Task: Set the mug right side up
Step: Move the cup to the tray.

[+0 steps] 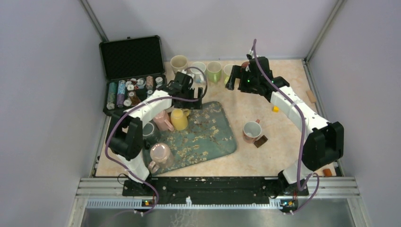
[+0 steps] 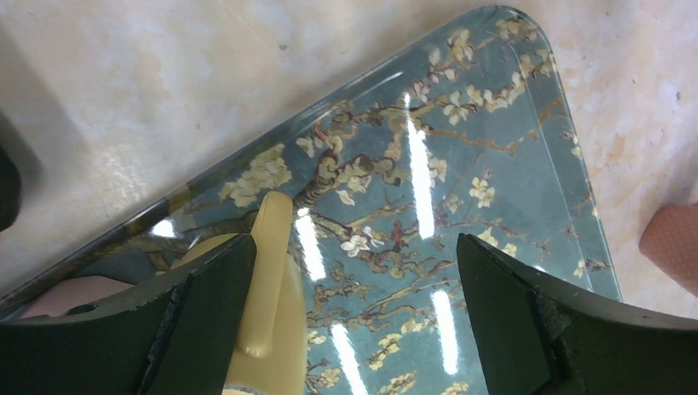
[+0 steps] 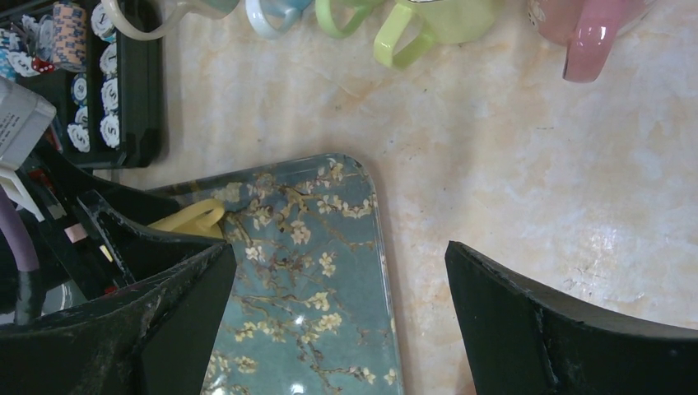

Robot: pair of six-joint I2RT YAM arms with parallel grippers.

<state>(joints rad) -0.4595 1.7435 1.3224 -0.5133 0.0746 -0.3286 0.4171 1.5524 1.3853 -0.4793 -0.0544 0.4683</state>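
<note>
Yellow and glossy, the mug (image 1: 179, 120) stands near the far left corner of the blossom-printed tray (image 1: 218, 138), just beside a pink mug (image 1: 163, 121). Its top looks closed, so I judge it is the inverted one to be turned. The left gripper (image 2: 354, 255) hangs over it with jaws wide and part of the mug and tray showing between them. In the left wrist view the handle (image 2: 267, 280) shows close to the left finger. To do the grasp well, I would centre the jaws across the body rather than the handle, come down without nudging the pink neighbour, close firmly because glaze is slippery, and lift clear of the tray before rotating. The right gripper (image 3: 339, 255) hovers beyond the tray's far edge, jaws also wide and empty, and could steady the mug if needed. The tray rests on a pale marbled desk (image 1: 283, 156) that looks hard and smooth. A row of mugs (image 1: 208, 71) lines the desk's far edge, an open case of chips (image 1: 132, 71) fills the far left corner, and another mug (image 1: 251, 130) sits right of the tray. Plain grey walls close in the sides.
</note>
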